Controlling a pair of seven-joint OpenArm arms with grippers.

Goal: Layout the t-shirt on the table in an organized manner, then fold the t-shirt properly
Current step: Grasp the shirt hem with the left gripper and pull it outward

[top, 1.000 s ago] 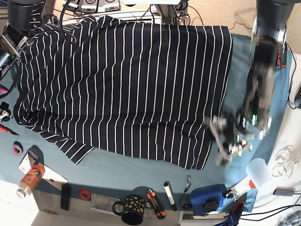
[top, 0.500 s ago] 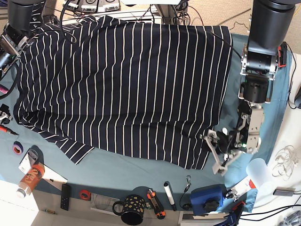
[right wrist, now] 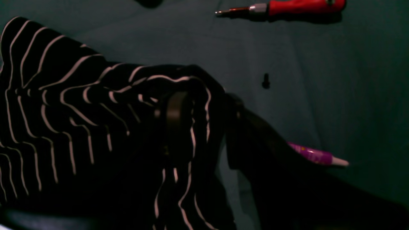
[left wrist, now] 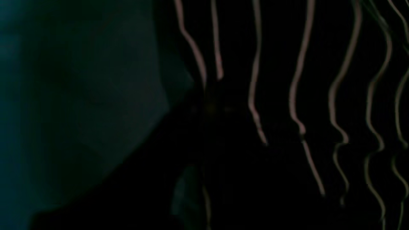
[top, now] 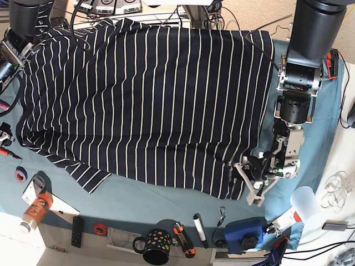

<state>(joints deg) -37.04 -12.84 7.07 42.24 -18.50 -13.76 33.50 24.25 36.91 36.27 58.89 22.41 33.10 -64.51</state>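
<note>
So the shirt [top: 150, 100] is spread over most of the table [top: 166, 202], running up to the far edge, with the teal cloth showing along the near edge and down the right side. Over at the left edge the right gripper [right wrist: 198, 127] hovers well above the fabric: in its wrist view one dark finger [right wrist: 174, 118] has striped cloth bunched on the table below it, and it's part open with no cloth in its grip, though the other finger is mostly in shadow. Just past that bunch on the bare cloth there's a red-handled screwdriver [right wrist: 287, 8], a small black screw [right wrist: 265, 80] and a purple tube [right wrist: 314, 155] half hidden behind the gripper. Along the near edge sit a roll of purple tape [top: 20, 174], an orange bottle [top: 34, 210], a spotted mug [top: 154, 245] and a blue box [top: 245, 233]. At the shirt's near right corner, the left gripper [top: 244, 178] hangs right at the hem with its pale fingers [top: 254, 191] nearly closed, touching or just over the fabric. Its own wrist view is nearly black, only wavy stripes and a bit of teal, so I can't tell if it has any cloth.
</note>
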